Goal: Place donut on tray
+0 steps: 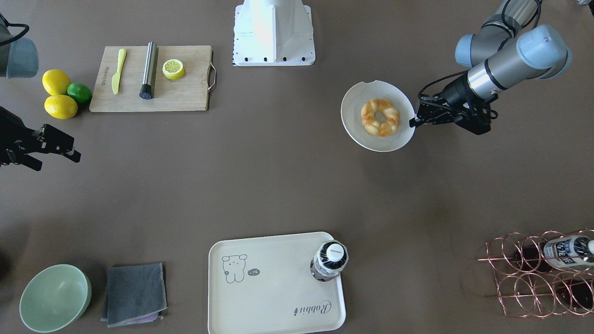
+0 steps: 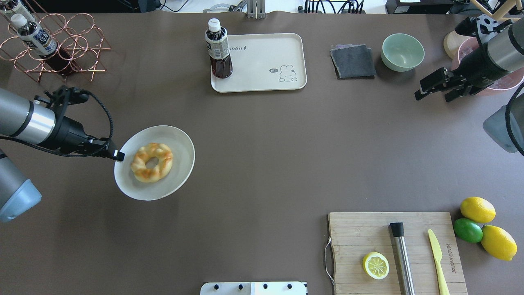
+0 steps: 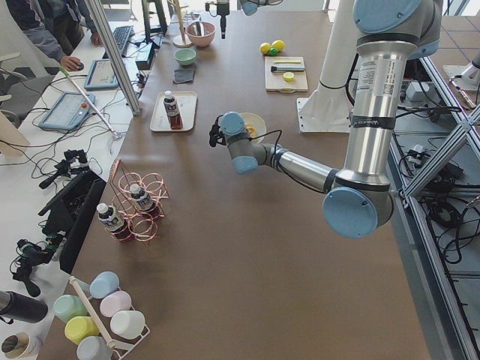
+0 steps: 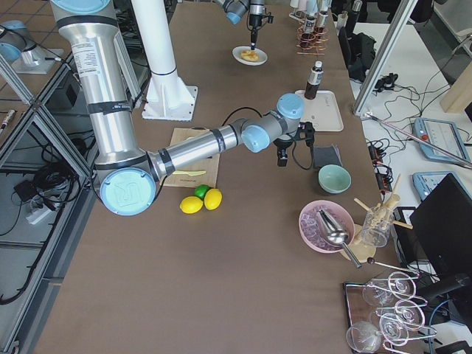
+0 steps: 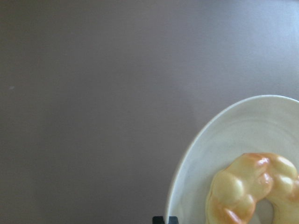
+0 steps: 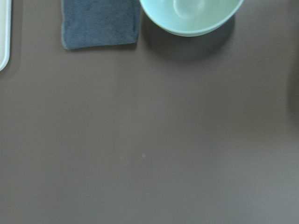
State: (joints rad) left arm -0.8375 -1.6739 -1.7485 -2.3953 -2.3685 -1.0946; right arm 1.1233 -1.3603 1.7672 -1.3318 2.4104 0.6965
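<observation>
The golden twisted donut lies on a round white plate, on the robot's left side of the table. My left gripper is shut on the plate's rim; in the overhead view it pinches the plate's left edge beside the donut. The left wrist view shows the donut and the plate's rim. The cream tray with the bear drawing sits at the table's far edge. My right gripper hovers open and empty, far off.
A dark drink bottle stands on the tray's left corner. A grey cloth and green bowl lie right of the tray. A cutting board with a lemon half, lemons, a lime and a wire bottle rack sit at the edges.
</observation>
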